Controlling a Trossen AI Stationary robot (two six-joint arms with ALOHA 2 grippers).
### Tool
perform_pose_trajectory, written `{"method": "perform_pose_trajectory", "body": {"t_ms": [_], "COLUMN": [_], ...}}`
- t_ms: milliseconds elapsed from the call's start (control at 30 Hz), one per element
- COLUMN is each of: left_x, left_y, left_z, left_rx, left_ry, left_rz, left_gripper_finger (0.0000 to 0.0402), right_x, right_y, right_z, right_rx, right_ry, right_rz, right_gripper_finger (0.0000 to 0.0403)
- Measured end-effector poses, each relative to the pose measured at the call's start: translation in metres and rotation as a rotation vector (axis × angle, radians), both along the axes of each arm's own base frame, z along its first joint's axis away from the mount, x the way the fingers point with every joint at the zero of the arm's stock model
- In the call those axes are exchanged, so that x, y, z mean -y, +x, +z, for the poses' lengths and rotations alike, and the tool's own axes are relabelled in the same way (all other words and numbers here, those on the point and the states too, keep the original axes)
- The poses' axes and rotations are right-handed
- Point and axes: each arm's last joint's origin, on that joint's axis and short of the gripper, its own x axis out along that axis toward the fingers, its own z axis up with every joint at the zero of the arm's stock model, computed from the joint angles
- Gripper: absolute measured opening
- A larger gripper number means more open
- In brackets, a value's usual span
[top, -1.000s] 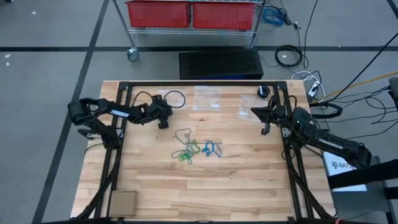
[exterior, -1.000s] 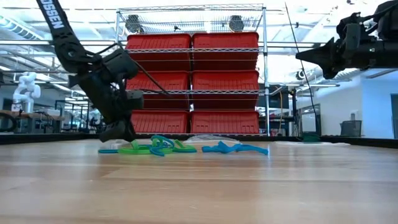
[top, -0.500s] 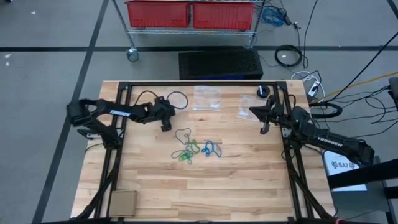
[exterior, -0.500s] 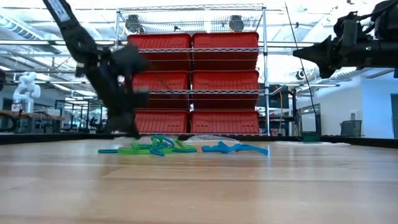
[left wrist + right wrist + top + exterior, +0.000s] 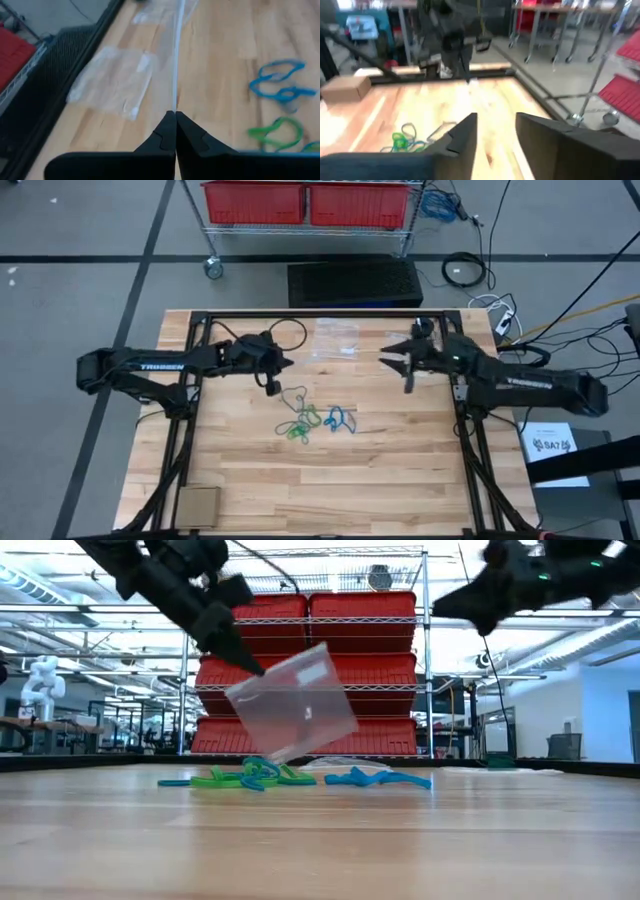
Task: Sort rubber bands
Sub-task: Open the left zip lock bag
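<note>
Rubber bands (image 5: 312, 420) lay in a loose tangle at the middle of the table (image 5: 300, 500), and you could not get an exact count: several green loops (image 5: 235, 778) overlapped on one side, a few blue ones (image 5: 378, 779) sat just beside them, and one dark thin loop (image 5: 292, 396) lay at the far edge of the pile. None of them was held by either arm.

Your left gripper (image 5: 248, 664) hung above the pile, its fingers (image 5: 165, 137) pressed together on the edge of one clear plastic bag (image 5: 292, 703). That bag dangled tilted in the air, its lower corner close over the green loops in the low view, though you could not tell whether it touched them. From the left wrist you saw the bag edge-on as a thin line rising from the closed tips.

Two more clear bags (image 5: 114, 80) lay flat near the table's far rim, one (image 5: 334, 335) behind the pile and another (image 5: 395, 363) under your right arm.

Your right gripper (image 5: 398, 364) was raised over the far right part of the table, well apart from the pile, its fingers (image 5: 462, 135) spread with nothing between them.

One small cardboard box (image 5: 199, 505) sat at the near left corner, and red bins (image 5: 310, 670) filled the wire shelf behind the table.
</note>
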Motion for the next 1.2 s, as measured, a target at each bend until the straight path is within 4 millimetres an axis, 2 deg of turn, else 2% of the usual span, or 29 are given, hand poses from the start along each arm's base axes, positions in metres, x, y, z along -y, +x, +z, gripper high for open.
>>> {"method": "perform_pose_trajectory", "body": {"t_ms": [133,300,533,633,733,833,1000,1033,1200], "left_x": [0.005,0.008,0.011,0.011,0.011,0.010,0.010,0.010,0.009], "left_y": [0.005,0.009,0.009,0.010,0.010,0.010,0.011,0.011,0.011], "left_z": [0.003,0.014,0.015,0.016,0.016,0.017,0.019,0.019,0.025], "left_rx": [0.004,0.031,0.026,0.029,0.028,0.044,0.062,0.064,0.111], "left_ry": [0.008,0.054,0.080,0.080,0.085,0.092,0.098,0.099,0.111], "left_rz": [-0.031,-0.094,-0.132,-0.135,-0.137,-0.137,-0.135,-0.135,-0.120], "left_gripper_finger": [0.0001,0.0000,0.0000,0.0000,0.0000,0.0000,0.0000,0.0000,0.0005], "right_x": [0.005,0.012,0.021,0.022,0.021,0.020,0.022,0.021,0.021], "right_y": [0.041,0.096,0.147,0.160,0.171,0.178,0.183,0.183,0.179], "right_z": [0.013,0.020,0.030,0.030,0.024,0.019,0.019,0.019,0.029], "right_rx": [-0.067,-0.154,-0.252,-0.302,-0.367,-0.408,-0.406,-0.403,-0.375], "right_ry": [0.022,0.049,0.069,0.072,0.077,0.074,0.053,0.040,0.029], "right_rz": [0.042,0.090,0.113,0.124,0.139,0.149,0.107,0.092,0.080], "right_gripper_finger": [0.0175,0.0188,0.0187,0.0186,0.0168,0.0126,0.0021,0.0011,0.0002]}}
